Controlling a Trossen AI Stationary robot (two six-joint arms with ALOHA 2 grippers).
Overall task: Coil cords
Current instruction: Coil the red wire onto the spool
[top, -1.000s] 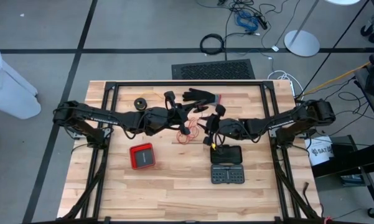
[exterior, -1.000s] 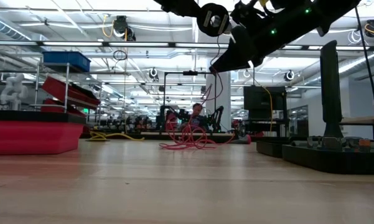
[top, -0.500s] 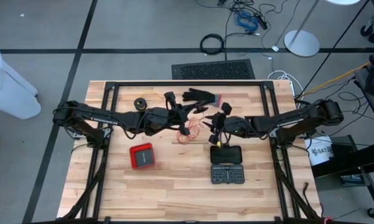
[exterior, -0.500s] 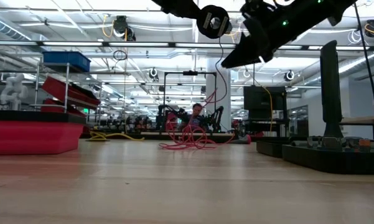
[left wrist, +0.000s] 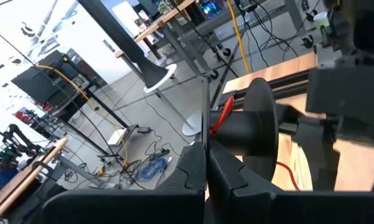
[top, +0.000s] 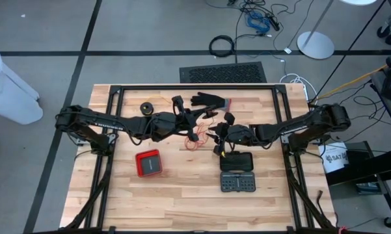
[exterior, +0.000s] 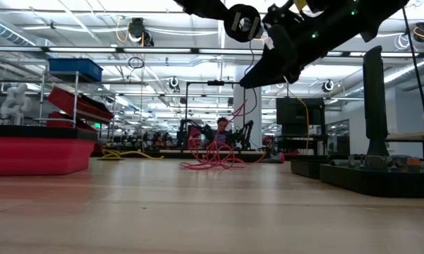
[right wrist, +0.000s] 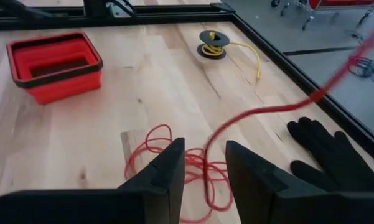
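Here, going left to right across the table [top: 182, 201], the left gripper [top: 194, 134] hangs raised over the middle, its fingers [left wrist: 193, 177] pressed together on the rim of a black spool, with the red cord [right wrist: 193, 163] running down from its hub in the left wrist view. Most of that cord lies as a loose tangle of loops on the wood just beneath and between the two arms, near the black glove [right wrist: 327, 152]. The right gripper [right wrist: 202, 168] hovers above that tangle with its fingers spread, one strand crossing the gap between them but not pinched. Farther off sit a red bin [right wrist: 53, 62] and a small spool with a yellow tail [right wrist: 213, 45].

The risk, as I judge it, is that the right fingers close on several overlapping loops at once, tightening the tangle instead of forming a coil. A pull against the left grip could also drag the loops into the glove.
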